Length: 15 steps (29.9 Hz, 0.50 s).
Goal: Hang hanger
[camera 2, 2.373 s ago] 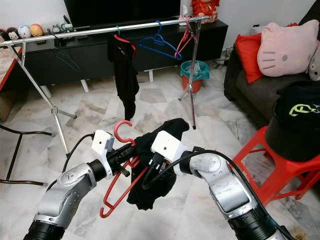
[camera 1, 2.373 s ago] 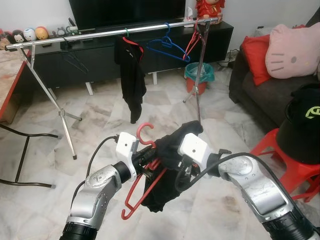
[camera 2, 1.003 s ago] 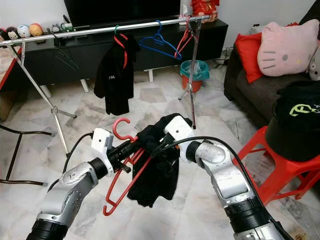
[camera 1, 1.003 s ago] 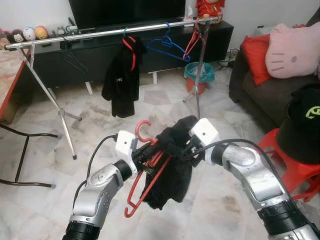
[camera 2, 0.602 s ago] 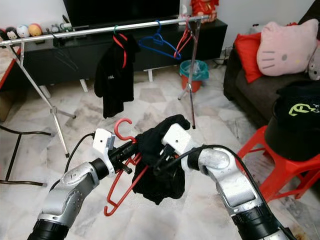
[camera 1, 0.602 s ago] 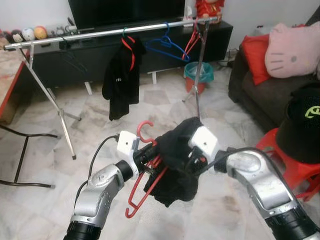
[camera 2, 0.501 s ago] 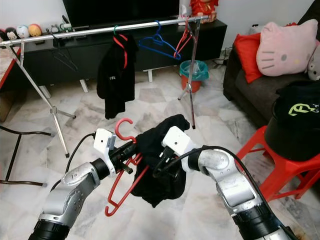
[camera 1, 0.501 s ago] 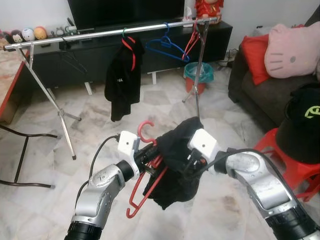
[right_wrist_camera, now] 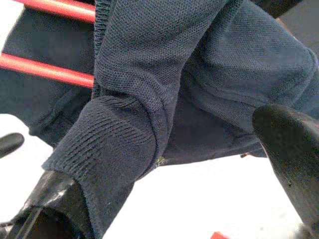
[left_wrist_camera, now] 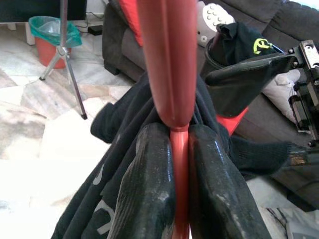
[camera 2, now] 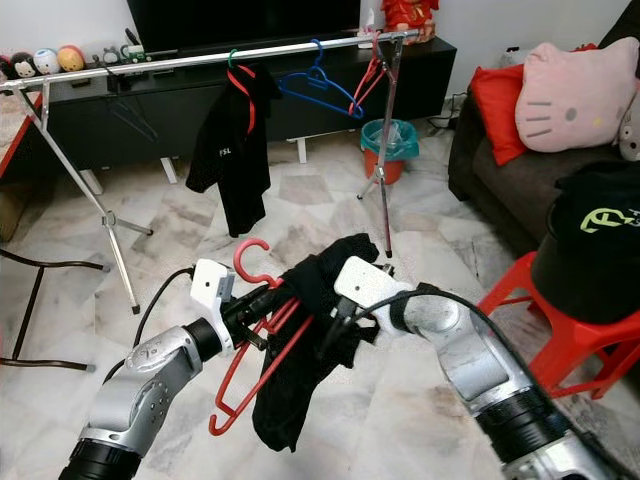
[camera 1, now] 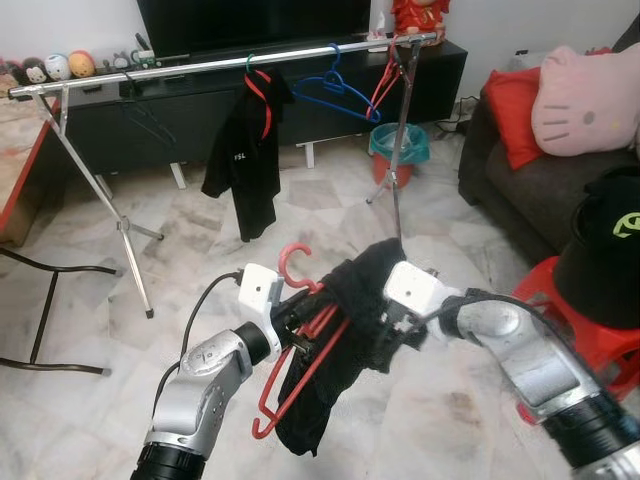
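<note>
Here the left claw (left_wrist_camera: 179, 169) is squeezed tight on the red hanger (camera 1: 300, 375), with the thin red bar pinched between its 2 black fingers (left_wrist_camera: 147, 189). The hanger sits low in front of the robot, its hook (camera 1: 291, 262) pointing up and its body hanging down under the claw. A dark sweater (camera 1: 335, 360) is draped over the hanger and hangs down past it toward the floor (camera 1: 80, 310).

The right claw (right_wrist_camera: 164, 164) is just beside the left one, pushed into the sweater's folds. Its 2 fingers (right_wrist_camera: 291, 149) stand apart, with dark cloth and a ribbed cuff (right_wrist_camera: 107, 144) between them.

Well apart from both claws, at the far side of the room, stands a silver clothes rail (camera 1: 200, 66). A black jacket (camera 1: 245, 160) hangs on it, next to a blue hanger (camera 1: 340, 95) and more red hangers (camera 1: 385, 85).
</note>
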Available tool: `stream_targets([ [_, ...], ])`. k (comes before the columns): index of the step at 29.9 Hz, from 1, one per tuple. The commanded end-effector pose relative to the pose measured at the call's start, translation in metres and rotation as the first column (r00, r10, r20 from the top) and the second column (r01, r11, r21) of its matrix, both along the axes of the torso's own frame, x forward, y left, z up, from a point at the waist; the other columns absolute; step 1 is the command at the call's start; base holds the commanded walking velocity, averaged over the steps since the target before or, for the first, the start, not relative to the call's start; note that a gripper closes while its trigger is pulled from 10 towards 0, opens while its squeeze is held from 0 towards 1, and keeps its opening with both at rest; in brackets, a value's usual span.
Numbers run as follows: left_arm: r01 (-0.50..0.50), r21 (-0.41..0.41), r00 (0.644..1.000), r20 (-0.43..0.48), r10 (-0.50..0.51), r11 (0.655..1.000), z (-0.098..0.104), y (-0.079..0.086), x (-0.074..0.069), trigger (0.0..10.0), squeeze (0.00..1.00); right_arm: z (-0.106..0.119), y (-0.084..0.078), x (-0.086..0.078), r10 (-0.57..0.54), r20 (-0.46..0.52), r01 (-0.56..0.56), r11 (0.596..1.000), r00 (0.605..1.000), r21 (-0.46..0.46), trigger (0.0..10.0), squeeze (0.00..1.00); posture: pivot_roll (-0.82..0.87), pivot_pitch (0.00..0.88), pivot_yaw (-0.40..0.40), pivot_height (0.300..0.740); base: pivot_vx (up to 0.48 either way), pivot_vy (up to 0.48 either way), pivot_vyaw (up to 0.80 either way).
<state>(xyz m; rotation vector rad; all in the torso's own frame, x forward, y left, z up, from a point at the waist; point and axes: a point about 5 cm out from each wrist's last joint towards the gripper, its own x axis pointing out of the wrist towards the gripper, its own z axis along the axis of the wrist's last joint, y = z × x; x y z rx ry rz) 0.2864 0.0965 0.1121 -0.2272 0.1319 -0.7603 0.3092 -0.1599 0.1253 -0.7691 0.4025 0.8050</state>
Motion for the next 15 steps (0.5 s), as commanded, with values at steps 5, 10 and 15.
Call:
stream_targets([
  [5,-0.019,-0.020,0.997,0.078,0.020,1.000,0.016,0.003,0.005,10.0,0.00,0.016,0.020,0.004,-0.011,-0.031,0.019,0.956,0.999,0.294,10.0,0.00,-0.05,0.023,0.020,0.740,0.000,0.000,0.00],
  [10,-0.016,-0.014,0.997,0.077,0.018,1.000,0.016,0.004,0.004,10.0,0.00,0.009,0.020,-0.001,0.049,-0.048,-0.036,0.972,0.998,0.232,10.0,0.00,-0.05,0.024,0.017,0.740,0.000,0.000,0.00],
  [15,-0.021,-0.014,0.997,0.078,0.022,1.000,0.016,0.005,0.004,10.0,0.00,0.002,0.015,-0.005,0.075,-0.079,-0.060,0.983,0.994,0.171,10.0,0.00,-0.04,0.024,0.016,0.740,0.000,0.000,0.00],
])
